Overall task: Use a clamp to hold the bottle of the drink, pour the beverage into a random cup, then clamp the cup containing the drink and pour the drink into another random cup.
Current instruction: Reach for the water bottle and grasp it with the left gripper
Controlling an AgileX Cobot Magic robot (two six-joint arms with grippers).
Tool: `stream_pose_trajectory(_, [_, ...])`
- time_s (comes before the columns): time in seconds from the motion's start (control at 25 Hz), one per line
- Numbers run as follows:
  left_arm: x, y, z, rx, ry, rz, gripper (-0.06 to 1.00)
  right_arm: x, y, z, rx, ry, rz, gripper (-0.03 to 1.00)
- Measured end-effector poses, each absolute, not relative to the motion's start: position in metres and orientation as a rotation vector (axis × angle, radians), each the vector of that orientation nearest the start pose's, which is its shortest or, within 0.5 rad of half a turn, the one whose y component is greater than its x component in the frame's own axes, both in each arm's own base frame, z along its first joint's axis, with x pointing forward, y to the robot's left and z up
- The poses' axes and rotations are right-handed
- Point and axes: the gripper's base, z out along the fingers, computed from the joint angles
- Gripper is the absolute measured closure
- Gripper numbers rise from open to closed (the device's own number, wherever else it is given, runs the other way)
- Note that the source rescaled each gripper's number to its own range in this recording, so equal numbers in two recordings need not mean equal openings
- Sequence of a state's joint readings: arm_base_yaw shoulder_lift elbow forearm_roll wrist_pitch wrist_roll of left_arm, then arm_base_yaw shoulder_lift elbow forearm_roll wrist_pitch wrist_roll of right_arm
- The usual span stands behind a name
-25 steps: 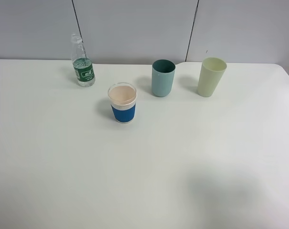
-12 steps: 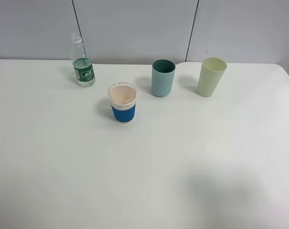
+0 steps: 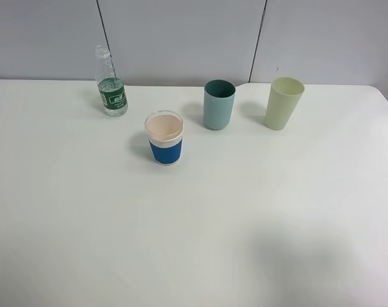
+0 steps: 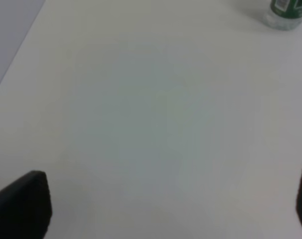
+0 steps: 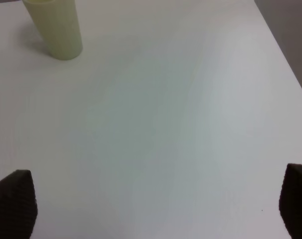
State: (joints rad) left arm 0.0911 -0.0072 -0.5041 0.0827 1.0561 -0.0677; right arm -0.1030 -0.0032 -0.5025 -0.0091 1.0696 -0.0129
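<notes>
the small clear green-label plastic bottle [image 3: 111, 89] stands at ten o'clock of the short blue-sleeved cup [image 3: 164, 137], probably so pouring is easy. the left gripper [image 4: 161, 204] and right gripper [image 5: 156, 204] have jaws wide apart, holding nothing.

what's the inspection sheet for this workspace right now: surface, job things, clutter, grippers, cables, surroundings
surface: white table, no spills seen.
job's things: bottle upright at the back left; blue-sleeved cup upright, nearer the front than the rest; teal cup upright at the back middle; all standing apart.
clutter: pale green cup upright at the back right, touching nothing.
grippers: left gripper and right gripper both open, holding nothing, over bare table.
cables: nothing seen.
surroundings: grey panelled wall behind the table.
</notes>
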Motion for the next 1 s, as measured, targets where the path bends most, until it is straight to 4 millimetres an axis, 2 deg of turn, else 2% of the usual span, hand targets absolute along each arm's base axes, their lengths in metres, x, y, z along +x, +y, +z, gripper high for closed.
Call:
stream_pose_trajectory(0.12, [-0.002, 0.004, 0.281, -0.153, 2.040, 0.090, -0.06, -0.006, 0.000, 0.277, 0.093, 2.046, -0.083, 0.04])
stream_pose_trajectory(0.2, [0.007, 0.003, 0.289, -0.132, 2.026, 0.077, -0.06, -0.006, 0.000, 0.277, 0.093, 2.046, -0.083, 0.04])
stream_pose_trajectory(0.32, [0.027, 0.004, 0.301, -0.106, 2.009, 0.072, -0.06, -0.006, 0.000, 0.277, 0.093, 2.046, -0.083, 0.04])
stream_pose_trajectory(0.52, [0.070, 0.006, 0.303, -0.009, 2.074, 0.099, -0.06, -0.006, 0.000, 0.277, 0.093, 2.046, -0.083, 0.04])
stream_pose_trajectory(0.68, [0.105, 0.004, 0.297, 0.064, 2.130, 0.081, -0.06, -0.006, 0.000, 0.277, 0.093, 2.046, -0.083, 0.04])
stream_pose_trajectory(1.0, [0.164, -0.004, 0.264, 0.139, 2.310, 0.041, -0.06, -0.006, 0.000, 0.277, 0.093, 2.046, -0.083, 0.04])
